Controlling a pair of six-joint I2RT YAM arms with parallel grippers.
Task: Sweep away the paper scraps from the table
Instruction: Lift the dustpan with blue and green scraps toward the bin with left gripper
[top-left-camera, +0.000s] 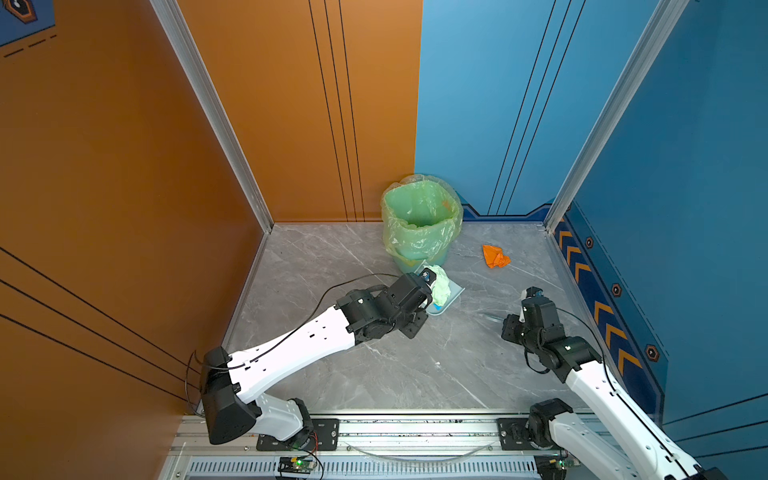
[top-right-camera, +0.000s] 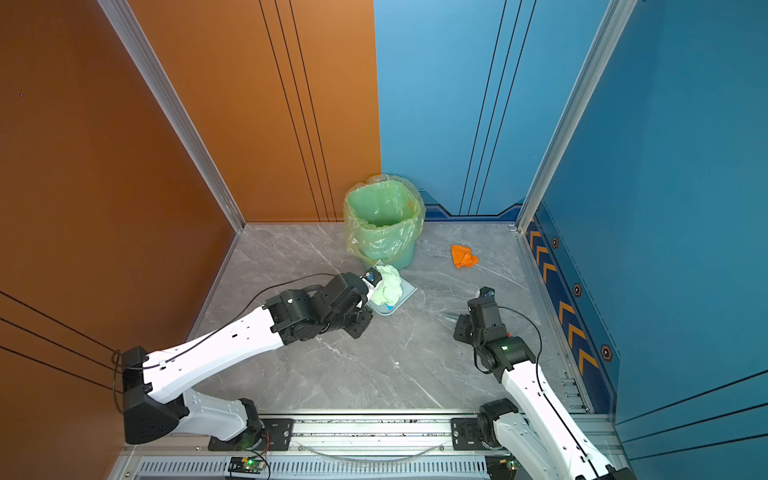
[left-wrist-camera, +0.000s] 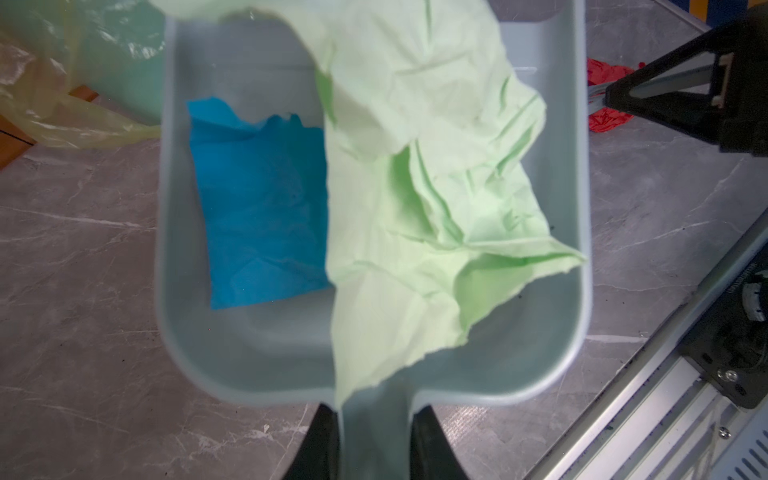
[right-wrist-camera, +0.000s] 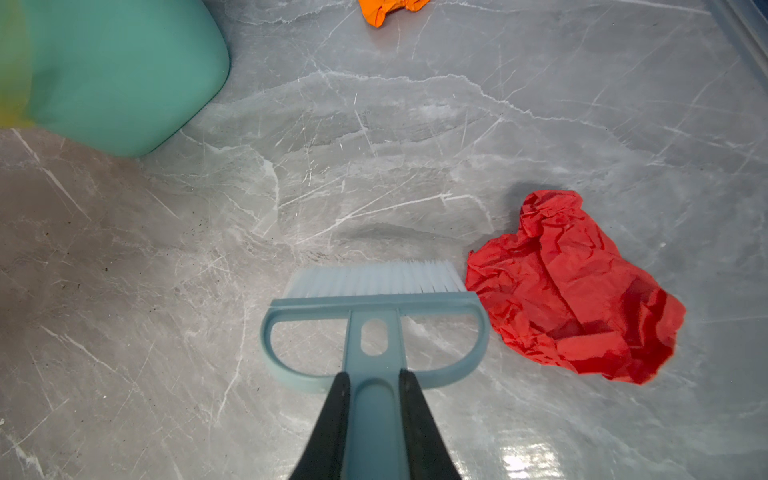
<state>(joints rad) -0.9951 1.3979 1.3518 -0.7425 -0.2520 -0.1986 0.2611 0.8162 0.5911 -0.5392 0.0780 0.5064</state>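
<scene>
My left gripper (top-left-camera: 426, 276) (left-wrist-camera: 376, 415) is shut on the handle of a grey-blue dustpan (left-wrist-camera: 166, 257) (top-left-camera: 456, 292) just in front of the bin. Two paper scraps lie in the pan: a pale green one (left-wrist-camera: 436, 187) (top-left-camera: 440, 286) (top-right-camera: 388, 286) and a bright blue one (left-wrist-camera: 262, 208). On the right, my right gripper (top-left-camera: 532, 293) (right-wrist-camera: 374, 382) is shut on the handle of a blue brush (right-wrist-camera: 374, 316). Its white bristles rest on the table (top-left-camera: 415, 365) beside a red scrap (right-wrist-camera: 573, 291) (left-wrist-camera: 606, 95). An orange scrap (top-left-camera: 495, 256) (top-right-camera: 464, 256) (right-wrist-camera: 390, 10) lies at the back right.
A green bin (top-left-camera: 419, 220) (top-right-camera: 382, 220) (right-wrist-camera: 124, 75) with a translucent liner stands at the back middle of the table. Orange and blue walls close in the back and sides. An aluminium rail (top-left-camera: 415, 428) carrying both arm bases runs along the front edge.
</scene>
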